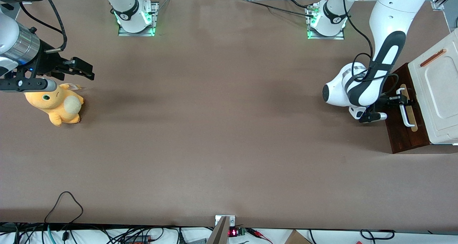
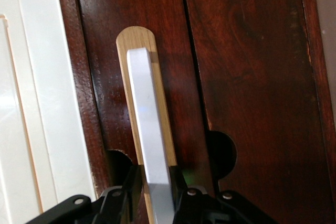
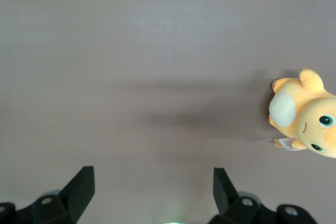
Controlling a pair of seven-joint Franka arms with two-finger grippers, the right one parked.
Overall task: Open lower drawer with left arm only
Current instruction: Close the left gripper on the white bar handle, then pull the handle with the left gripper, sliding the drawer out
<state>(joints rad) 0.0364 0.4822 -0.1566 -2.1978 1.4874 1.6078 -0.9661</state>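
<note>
The lower drawer (image 1: 398,131) is a dark brown wooden front (image 2: 252,77) at the working arm's end of the table. It carries a white bar handle (image 1: 407,112) over a pale wood strip (image 2: 137,38). My left arm (image 1: 372,83) reaches down in front of it. The black gripper (image 1: 400,100) is at the end of the handle farther from the front camera. In the left wrist view the gripper (image 2: 156,182) is shut on the white bar handle (image 2: 149,129), one finger pressed against each side. None of the drawer's inside shows.
A cream-white panel (image 1: 440,86) with a copper-coloured strip (image 1: 433,58) lies beside the dark front, at the table's end. An orange plush toy (image 1: 57,106) lies toward the parked arm's end. Brown tabletop (image 1: 222,122) stretches between them.
</note>
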